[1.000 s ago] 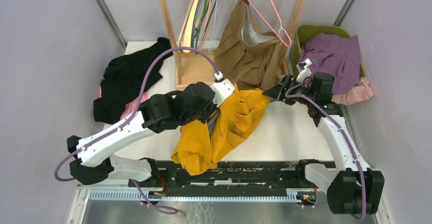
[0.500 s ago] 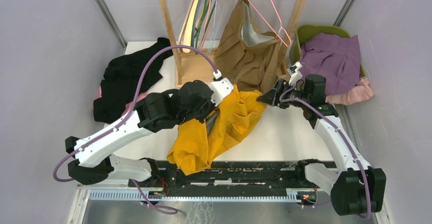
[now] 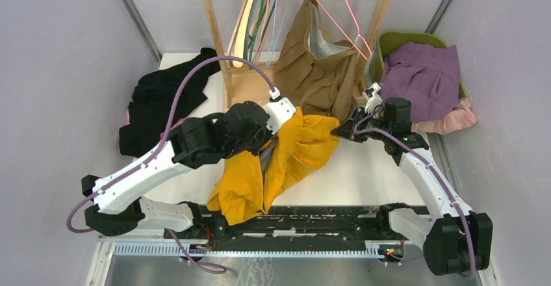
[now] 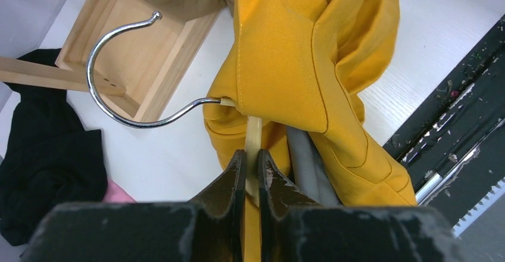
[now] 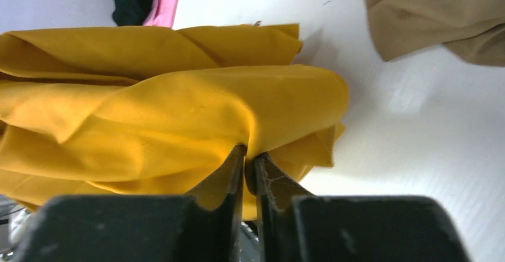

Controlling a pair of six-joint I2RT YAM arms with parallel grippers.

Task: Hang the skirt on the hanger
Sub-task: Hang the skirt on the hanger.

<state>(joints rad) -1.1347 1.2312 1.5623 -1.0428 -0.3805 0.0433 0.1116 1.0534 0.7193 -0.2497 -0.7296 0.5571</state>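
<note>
Left wrist view: the left gripper [image 4: 250, 161] is clamped on the pale wooden bar of the hanger [image 4: 253, 132]. The hanger's chrome hook curves away up and to the left, above the wooden rack base [image 4: 137, 47]. The yellow skirt [image 4: 298, 65] is draped over the bar and bunched to the right of the jaws, with grey lining showing beneath it. Right wrist view: the right gripper [image 5: 250, 158] has its jaws pinched together on a folded edge of the skirt. The skirt hangs in thick rolls above the white table [image 5: 429, 125], and a tan garment [image 5: 429, 12] lies apart at the upper right. Top external view: the skirt spreads between the two arms near the table centre, in front of the rack, with one end under the left wrist and the other at the right fingertips. The step in hand appears to be dressing the skirt onto the hanger, and the fabric is gathered rather than seated evenly. The next move probably requires the right arm to draw its held edge outward along the bar while the left arm holds the hanger steady. Tension should be kept moderate, since excess pull could twist the bar in the grip or drag the cloth off.
</note>
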